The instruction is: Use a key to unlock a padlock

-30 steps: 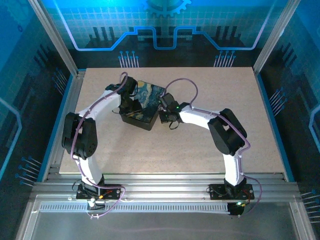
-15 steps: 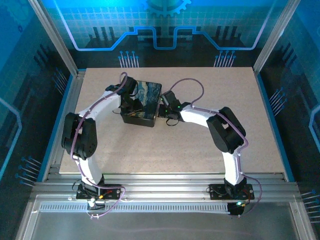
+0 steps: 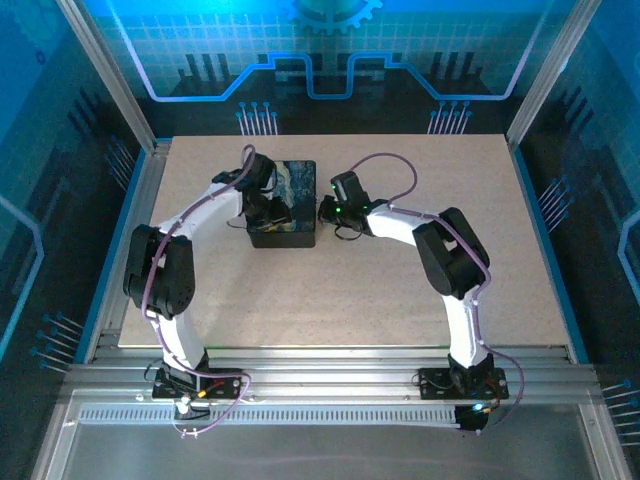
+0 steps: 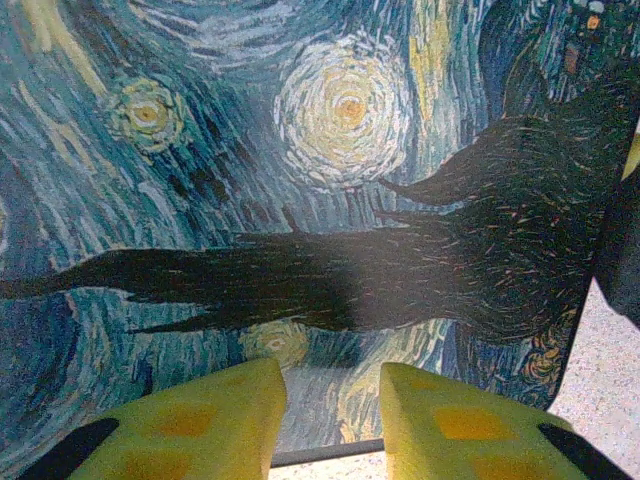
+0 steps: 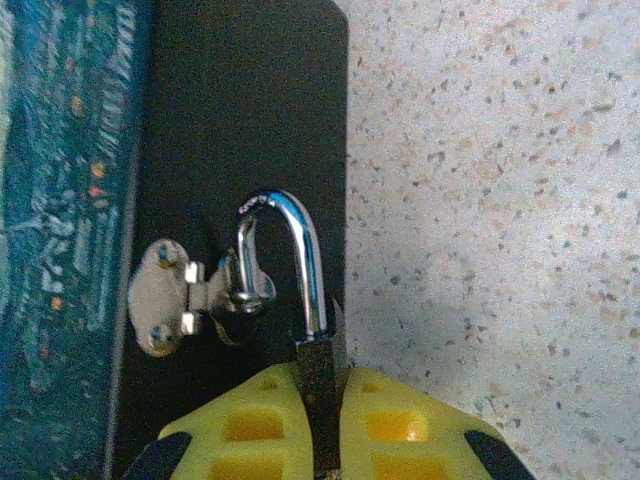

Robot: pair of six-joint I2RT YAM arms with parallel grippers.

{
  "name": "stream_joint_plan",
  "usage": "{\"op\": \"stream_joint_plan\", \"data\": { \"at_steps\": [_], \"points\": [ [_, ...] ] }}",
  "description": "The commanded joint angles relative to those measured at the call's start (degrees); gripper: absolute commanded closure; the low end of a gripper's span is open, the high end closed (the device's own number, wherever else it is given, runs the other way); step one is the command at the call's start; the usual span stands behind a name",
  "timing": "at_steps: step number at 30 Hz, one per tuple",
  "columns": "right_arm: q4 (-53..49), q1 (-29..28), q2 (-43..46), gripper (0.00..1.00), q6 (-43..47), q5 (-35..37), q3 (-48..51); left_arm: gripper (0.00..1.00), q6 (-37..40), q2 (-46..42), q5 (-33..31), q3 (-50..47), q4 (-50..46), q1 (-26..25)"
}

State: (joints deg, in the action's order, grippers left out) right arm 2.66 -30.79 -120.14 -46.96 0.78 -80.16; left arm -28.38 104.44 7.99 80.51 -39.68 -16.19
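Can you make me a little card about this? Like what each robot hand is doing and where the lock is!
left gripper: open, yellow fingers at the edge of the painted tin
right gripper: shut on the padlock
padlock: shiny shackle hooked through the hasp on the tin's dark side
painted tin: on the speckled table, between the two grippers
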Motion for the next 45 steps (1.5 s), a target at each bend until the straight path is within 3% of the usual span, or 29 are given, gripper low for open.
{"op": "stream_joint_plan", "data": {
  "at_steps": [1,8,15,17,20,25,28,36,39,41,43,45],
  "points": [
    [6.32,2.94,-0.28,0.99,1.77,3.73,-4.42,0.68,-0.03,3.29,0.71,-3.7,-9.14,-0.12],
    [5.21,3.71,-3.17,1.0,0.26,3.5,-6.32,0.69,-0.36,3.0,0.88,-3.62,-9.45,0.36],
    [24.57,7.32,0.57,1.0,-18.25,2.29,5.5,0.7,0.08,3.9,0.5,-3.21,-10.33,0.92],
    [27.44,7.21,2.16,1.0,-19.8,2.96,8.21,0.7,-0.1,3.56,0.53,-3.43,-10.15,1.77],
    [21.02,5.28,4.99,1.0,-12.16,4.73,7.65,0.7,0.57,2.88,0.41,-3.08,-10.3,3.12],
    [16.99,3.8,8.98,1.0,-7.82,5.75,10.08,0.7,2.0,3.15,0.01,-1.44,-11.72,3.79],
    [3.54,4.58,10.02,1.0,-6.66,6.84,7.86,0.7,3.16,2.3,0.2,-0.16,-12.64,3.79],
    [-4.39,9.5,12.49,0.95,-1.88,3.61,13.1,0.61,4.74,-1.97,1.0,5.72,-14.36,4.83],
    [-6.4,11.46,13.36,0.85,1.64,2.07,14.56,0.58,4.69,-3.4,0.55,6.57,-13.87,5.75],
    [-8.17,12.85,14.28,0.67,4.43,0.33,14.85,0.56,5.14,-4.53,0.32,6.38,-12.79,6.65],
    [-10.09,13.95,15.99,0.55,7.62,-0.04,14.94,0.54,6.05,-5.94,-0.11,5.6,-10.88,7.47],
    [-11.44,14.8,18.6,0.35,10.85,0.46,15.36,0.47,6.84,-8.41,-2.4,3.28,-6.94,8.15]
  ]
}}
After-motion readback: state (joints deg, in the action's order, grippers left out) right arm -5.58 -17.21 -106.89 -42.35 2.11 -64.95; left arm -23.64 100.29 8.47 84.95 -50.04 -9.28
